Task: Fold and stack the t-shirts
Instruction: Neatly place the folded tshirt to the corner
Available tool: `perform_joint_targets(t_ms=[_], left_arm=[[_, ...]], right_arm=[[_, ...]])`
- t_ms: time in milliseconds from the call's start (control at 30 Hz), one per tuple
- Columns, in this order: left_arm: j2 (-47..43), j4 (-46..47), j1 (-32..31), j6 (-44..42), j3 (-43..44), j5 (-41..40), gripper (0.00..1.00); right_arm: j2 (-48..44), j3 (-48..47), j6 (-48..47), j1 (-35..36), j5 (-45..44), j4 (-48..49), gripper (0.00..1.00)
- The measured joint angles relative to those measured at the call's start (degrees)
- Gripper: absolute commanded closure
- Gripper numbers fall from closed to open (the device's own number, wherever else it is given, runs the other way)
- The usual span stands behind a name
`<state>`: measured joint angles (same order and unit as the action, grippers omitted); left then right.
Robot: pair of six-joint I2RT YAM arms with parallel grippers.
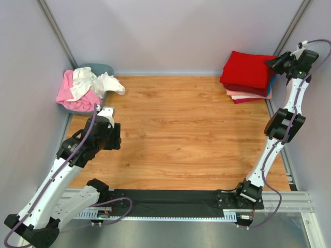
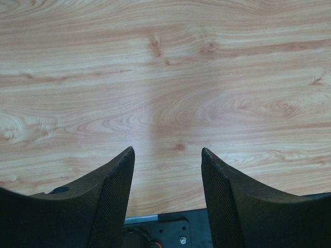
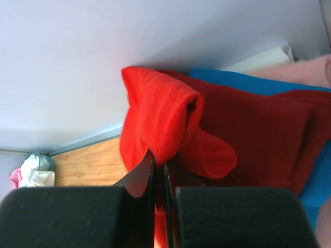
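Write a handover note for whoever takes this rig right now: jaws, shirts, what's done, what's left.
Left gripper: jaws open, empty, over the bare table.
Right gripper: jaws shut, apparently pinching an edge of the bright red shirt.
Done: the bright red shirt tops the folded stack in the far right corner.
Left: the pink and white shirts lie crumpled at the grey tub, far left. Fold them and add them to the stack.

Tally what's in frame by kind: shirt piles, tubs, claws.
Folded t-shirt stack: 1
Loose t-shirt heap, in the tub: 1
Grey tub: 1
Claws: 2 (left claw open, right claw shut on the bright red t-shirt)
Total: 5
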<state>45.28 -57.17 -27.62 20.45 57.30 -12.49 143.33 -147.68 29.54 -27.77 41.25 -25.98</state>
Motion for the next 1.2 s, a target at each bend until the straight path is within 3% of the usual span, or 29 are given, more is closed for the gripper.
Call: perform_joint_targets(t_ms=[633, 867, 1000, 1200], left_arm=[[1.9, 0.0, 0.0, 0.0, 0.0, 0.0, 0.4], [1.9, 0.0, 0.0, 0.0, 0.0, 0.2, 0.4], [1.6, 0.0, 0.0, 0.0, 0.0, 0.1, 0.4], [0.2, 0.0, 0.0, 0.0, 0.0, -0.1, 0.4]], right_arm=[[3.5, 5.6, -4.6, -0.9, -8.4, 9.8, 0.87], [3.4, 9.1, -8.9, -0.9, -12.6, 15.1, 0.86], [3.4, 11.0, -11.6, -0.9, -16.0, 17.1, 0.74], [2.3, 15.2, -14.7, -0.9, -19.8, 20.1, 0.68]])
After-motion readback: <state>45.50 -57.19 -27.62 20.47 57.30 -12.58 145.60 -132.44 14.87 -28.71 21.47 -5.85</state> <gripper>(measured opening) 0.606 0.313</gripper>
